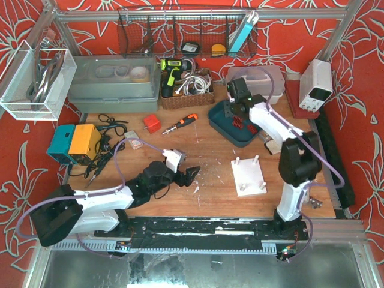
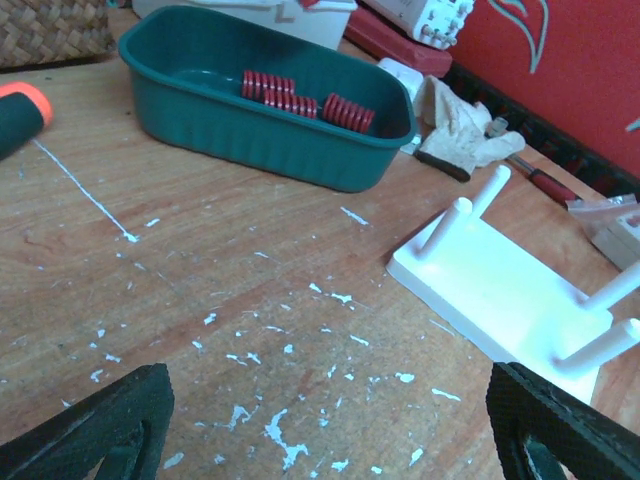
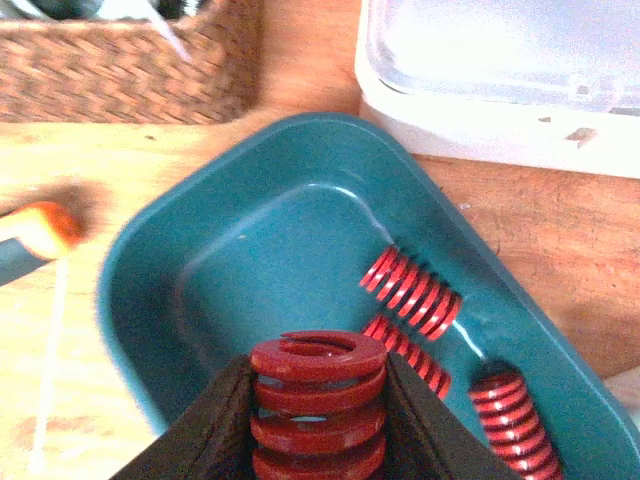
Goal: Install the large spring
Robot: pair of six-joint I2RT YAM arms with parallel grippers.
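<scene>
My right gripper [image 3: 318, 425] is shut on a large red spring [image 3: 318, 385], held upright just above the teal tray [image 3: 160, 290]. Three more red springs [image 3: 412, 290] lie in the tray's right half. From above, that gripper [image 1: 234, 111] hangs over the tray [image 1: 243, 138] at the back right. The white base plate [image 1: 249, 177] with its upright pegs lies nearer the front, with no spring on any peg. My left gripper [image 1: 183, 174] is open low over the wood left of the plate. Its wrist view shows bare wood between the fingers [image 2: 100, 420], with the plate [image 2: 500, 290] ahead to the right.
An orange-handled screwdriver [image 1: 182, 122] and a small red block [image 1: 151, 124] lie left of the tray. Behind it stand a wicker basket [image 1: 187, 90] and a white lidded box [image 1: 255, 77]. A crumpled glove [image 2: 460, 130] lies right of the tray. A teal and yellow device [image 1: 75, 143] sits far left.
</scene>
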